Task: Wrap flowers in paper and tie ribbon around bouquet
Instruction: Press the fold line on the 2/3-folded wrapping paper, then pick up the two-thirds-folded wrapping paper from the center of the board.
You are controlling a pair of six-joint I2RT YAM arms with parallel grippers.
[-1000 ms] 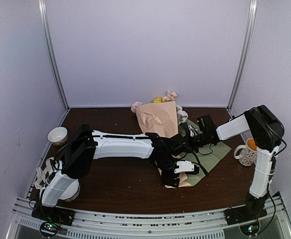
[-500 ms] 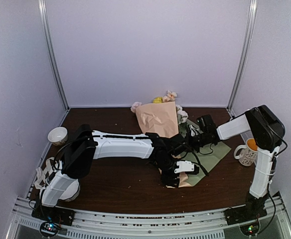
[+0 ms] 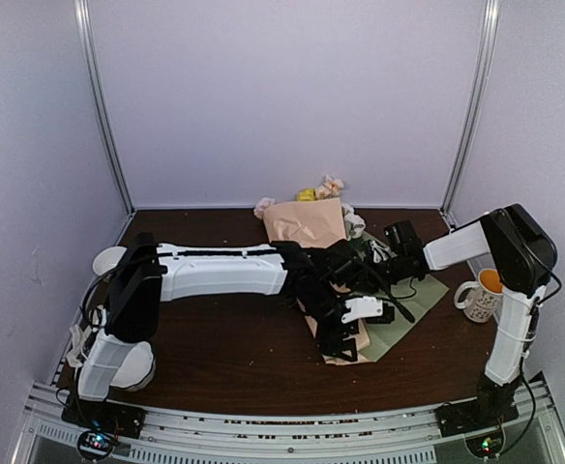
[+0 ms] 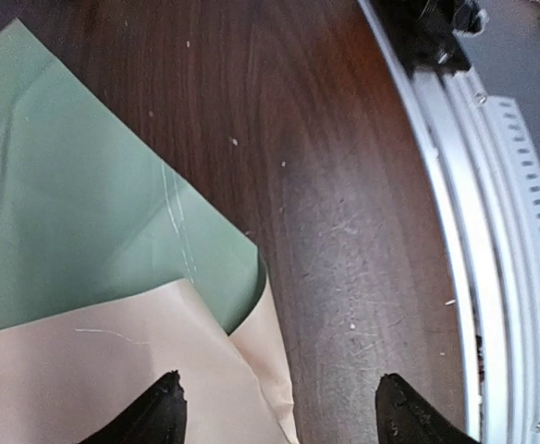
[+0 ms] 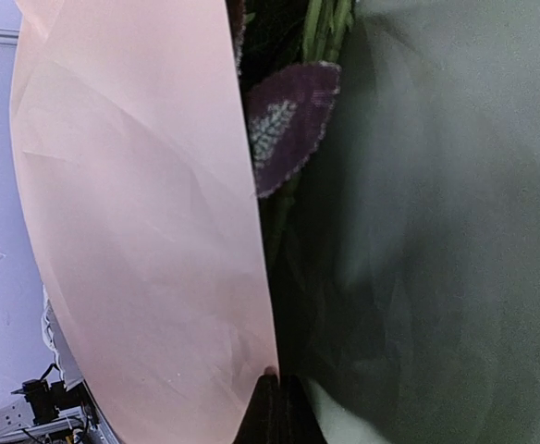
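The bouquet's peach-pink paper lies mid-table, with yellow, pink and white flowers sticking out at its far end. Its narrow tail points toward me, over the sage green paper. My left gripper hovers over that tail; in the left wrist view the gripper is open, empty, straddling the peach paper's edge beside the green sheet. My right gripper is shut on the peach paper's edge, fingertips together, with green stems just beyond. A white ribbon lies by the left base.
A white scalloped bowl sits at the far left behind the left arm. A patterned mug with something orange inside stands at the right, close to the right arm. The metal front rail runs near the left gripper.
My right gripper has shut on the peach paper's edge. My left gripper has opened wider and let the paper go, and the left arm has shifted slightly.
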